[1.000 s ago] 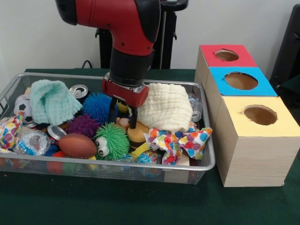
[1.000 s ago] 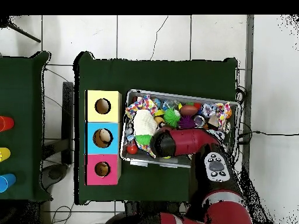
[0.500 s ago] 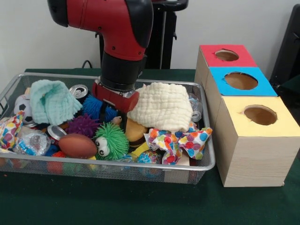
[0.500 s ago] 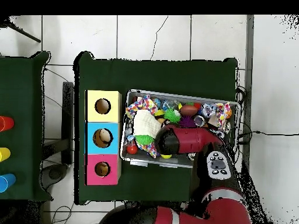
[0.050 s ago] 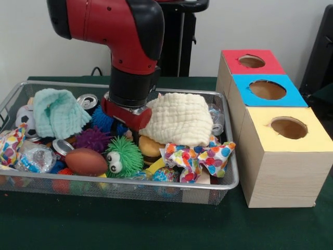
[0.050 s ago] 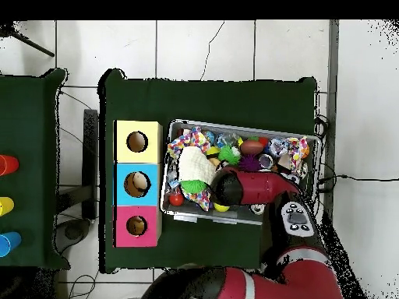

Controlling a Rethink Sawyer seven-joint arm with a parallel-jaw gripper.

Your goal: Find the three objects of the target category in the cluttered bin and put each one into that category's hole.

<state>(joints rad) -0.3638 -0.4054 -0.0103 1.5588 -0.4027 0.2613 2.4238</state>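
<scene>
Gripper sits buried among toys mid-frame in the bin, its opening impossible to tell; nothing is lifted yet, so sorting into the boxes looks unfinished

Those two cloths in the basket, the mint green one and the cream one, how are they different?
The mint green cloth sits bunched into a peak at the left end of the wire basket; the cream cloth lies spread wider and flatter toward the right end. The mint one stands clear of the robot's arm, while the cream one lies right beside the gripper, partly hidden by it. Both look like soft, crinkled fabric resting on top of the toys.
</scene>
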